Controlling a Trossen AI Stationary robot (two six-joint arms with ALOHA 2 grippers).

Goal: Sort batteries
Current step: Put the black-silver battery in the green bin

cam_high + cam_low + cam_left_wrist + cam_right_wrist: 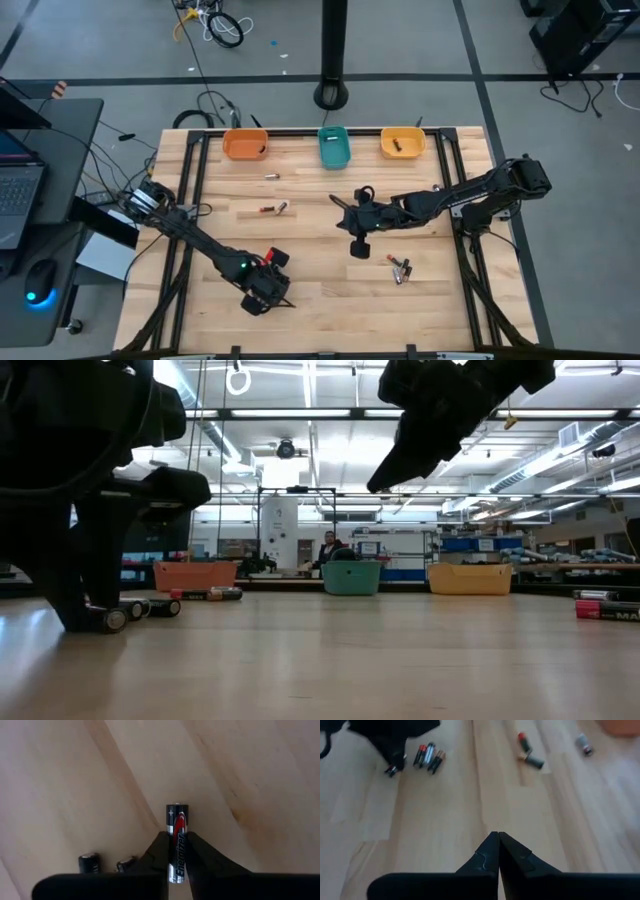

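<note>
The left tool (270,290) sits low over the near-left part of the wooden bench (320,300), and its two dark fingers (157,855) are clenched around a black-and-silver battery (177,842) with a red mark. In the left wrist view that battery lies lengthwise between the fingers, its capped end poking out ahead of them, with the bench boards right behind it. A few more small cells (89,862) lie on the bench just beside that tool; in the low view they show as short cylinders (150,607) next to the dark tool.

The right tool (358,247) hangs above the middle of the bench, its fingers (490,852) pressed together on nothing.

A small cluster of batteries (400,267) lies near the right tool on the near-right boards. A pair of cells (274,209) lies left of centre, and one silver cell (271,176) rests alone closer to the bins.

Along the far edge stand an orange bin (245,145), a teal bin (334,148) and a yellow bin (402,143). A dark item, possibly a battery, lies inside the yellow bin, though it is too small to be sure.

In the low view a person (328,550) shows far off in the room behind the teal bin.
</note>
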